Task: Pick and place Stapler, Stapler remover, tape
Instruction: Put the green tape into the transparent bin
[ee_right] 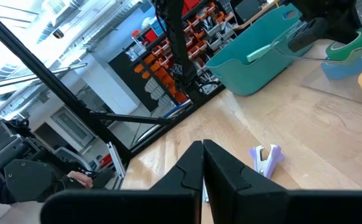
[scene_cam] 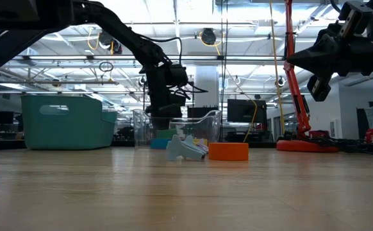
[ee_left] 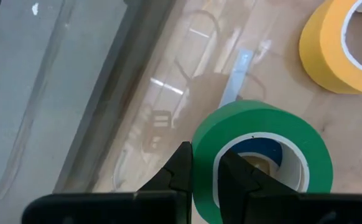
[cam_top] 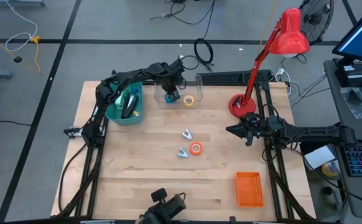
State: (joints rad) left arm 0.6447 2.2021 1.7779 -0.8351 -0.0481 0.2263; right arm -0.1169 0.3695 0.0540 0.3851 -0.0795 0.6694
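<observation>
My left gripper (cam_top: 170, 94) reaches into a clear container (cam_top: 196, 84) at the table's far side and is shut on the green tape roll (ee_left: 262, 155). The green roll lies on top of the blue roll (ee_left: 255, 147), which shows through its centre. The yellow roll (ee_left: 339, 46) lies flat beside them in the container. The orange roll (cam_top: 196, 148) lies flat mid-table just right of two pale staple removers (cam_top: 186, 134) (cam_top: 182, 152). Dark tools lie in the teal bin (cam_top: 125, 107). My right gripper (cam_top: 229, 129) hovers shut above the table's right part. My left gripper holds the green roll by its wall on the side nearest the wrist (ee_left: 204, 177). One finger (ee_left: 237, 180) is inside the ring and one (ee_left: 180, 169) outside, coming from above and pointing down. The roll sits slightly tilted on the blue roll (ee_right: 341, 66).
A red desk lamp stands with its base (cam_top: 238, 104) at the far right. An orange basket (cam_top: 249, 188) sits near the near right corner. Bare wood lies between the staple removers and the near edge.
</observation>
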